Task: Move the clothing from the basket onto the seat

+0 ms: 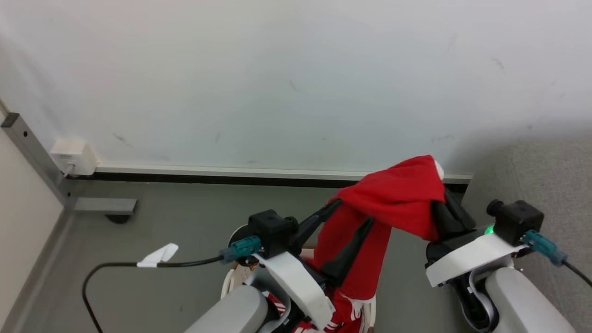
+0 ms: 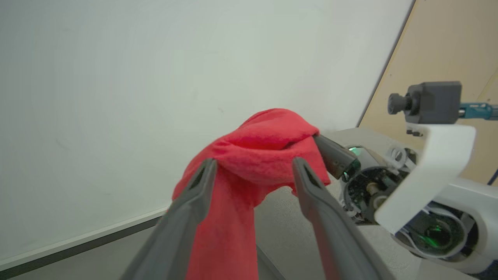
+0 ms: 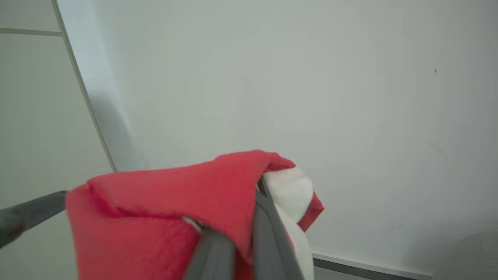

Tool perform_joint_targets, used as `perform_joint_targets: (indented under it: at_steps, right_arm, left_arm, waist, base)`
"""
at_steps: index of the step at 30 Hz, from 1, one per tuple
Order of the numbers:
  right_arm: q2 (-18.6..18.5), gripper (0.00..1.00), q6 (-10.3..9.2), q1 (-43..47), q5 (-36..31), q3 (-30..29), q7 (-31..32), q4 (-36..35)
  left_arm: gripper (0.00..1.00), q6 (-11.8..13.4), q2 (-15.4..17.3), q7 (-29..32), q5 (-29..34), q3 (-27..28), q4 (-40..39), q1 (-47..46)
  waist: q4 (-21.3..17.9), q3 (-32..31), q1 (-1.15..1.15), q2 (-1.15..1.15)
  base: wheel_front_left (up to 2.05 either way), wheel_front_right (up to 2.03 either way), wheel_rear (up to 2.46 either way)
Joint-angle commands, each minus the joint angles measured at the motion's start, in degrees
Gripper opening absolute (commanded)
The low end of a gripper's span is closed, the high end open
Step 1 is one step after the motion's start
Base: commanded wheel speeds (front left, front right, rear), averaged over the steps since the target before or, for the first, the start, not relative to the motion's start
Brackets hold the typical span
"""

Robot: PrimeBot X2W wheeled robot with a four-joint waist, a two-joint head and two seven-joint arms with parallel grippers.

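Red clothing [image 1: 393, 199] hangs at centre right, pinched by the closed right hand [image 1: 443, 208]; the left hand [image 1: 355, 211] stands spread, flanking its drape. Swinging toward the seat [image 1: 550, 175], cloth may snag those fingers or slip free.

The left hand [image 2: 253, 162] stands with its fingers spread wide. The right hand [image 1: 441, 208], level beside it, is clamped on the clothing [image 1: 397, 194].
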Motion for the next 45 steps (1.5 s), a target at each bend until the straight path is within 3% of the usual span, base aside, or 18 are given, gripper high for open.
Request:
perform_joint_targets:
  at_steps: [1, 21, 35, 45]
  right_arm:
    - [-0.95, 0.0, -0.12, 0.53, 0.75, -1.17, 0.04, -1.01]
    - [-5.45, 0.0, -0.12, 4.34, -2.72, -9.66, 0.05, -11.28]
    - [-3.39, 0.0, -0.12, 6.95, -2.45, -13.34, 0.05, -17.92]
    - [-3.75, 0.0, -0.12, 7.05, -1.45, -16.47, 0.05, -21.12]
  left_arm:
    - [1.0, 0.25, 0.37, -0.36, -0.77, -0.01, -0.47, 0.81]
    - [1.0, 1.42, 2.98, -4.11, 3.87, -0.75, -0.5, -1.17]
    - [1.0, 1.57, 4.56, -5.24, 6.17, -1.55, 2.83, -3.19]
    - [1.0, 1.39, 4.64, -3.78, 6.1, -2.84, 3.99, -4.17]
  waist:
    - [-1.03, 0.21, 0.0, 0.0]
    - [-12.65, 4.2, 0.0, 0.0]
    - [-22.49, 7.25, 0.0, 0.0]
    - [-27.12, 8.89, 0.0, 0.0]
  base:
    - [0.0, 0.0, 0.0]
    - [0.0, 0.0, 0.0]
    - [0.0, 0.0, 0.0]
    - [0.0, 0.0, 0.0]
